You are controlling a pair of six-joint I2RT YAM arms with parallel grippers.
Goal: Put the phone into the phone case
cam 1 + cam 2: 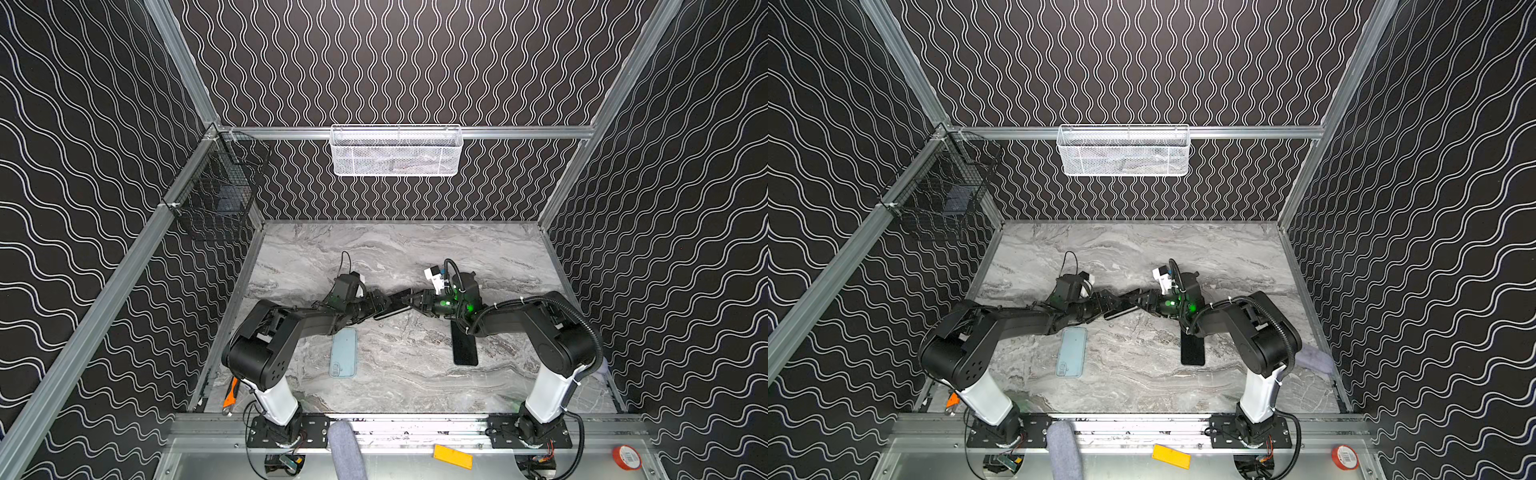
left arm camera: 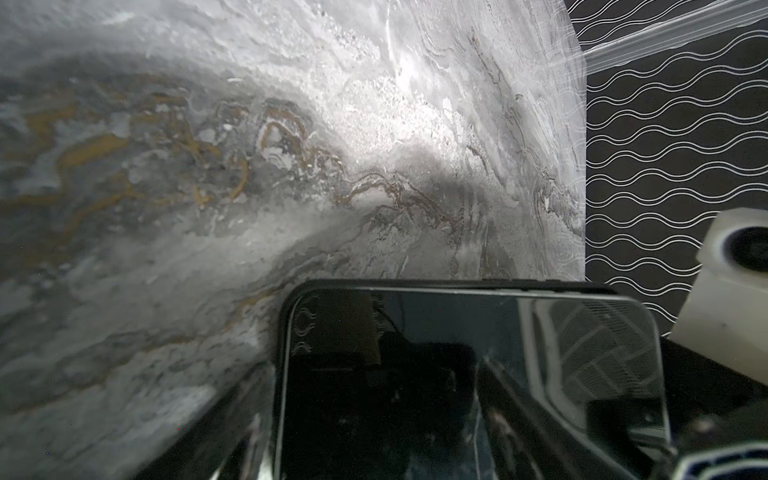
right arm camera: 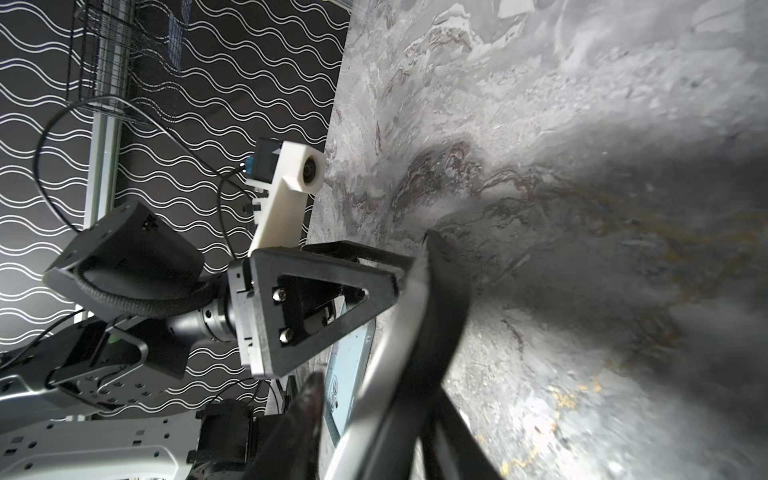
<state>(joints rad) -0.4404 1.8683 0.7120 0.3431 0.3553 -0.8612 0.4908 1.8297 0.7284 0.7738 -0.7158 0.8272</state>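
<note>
A black phone (image 1: 392,307) (image 1: 1121,308) hangs tilted above the middle of the marble table, its glossy screen filling part of the left wrist view (image 2: 415,332). My left gripper (image 1: 380,307) (image 1: 1106,306) (image 2: 374,370) is shut on it across its width. My right gripper (image 1: 412,301) (image 1: 1140,300) (image 3: 382,386) straddles the phone's other end, where the phone (image 3: 415,299) shows edge-on. A gap still shows between one finger (image 3: 309,411) and the phone. The light blue phone case (image 1: 343,352) (image 1: 1072,351) (image 3: 347,374) lies flat under the left forearm.
A black phone-shaped slab (image 1: 464,349) (image 1: 1192,351) lies partly under the right arm. A white mesh basket (image 1: 397,151) hangs on the back wall and a black wire basket (image 1: 216,195) on the left wall. An orange tool (image 1: 230,392) lies front left, a grey cloth (image 1: 1316,359) at the right.
</note>
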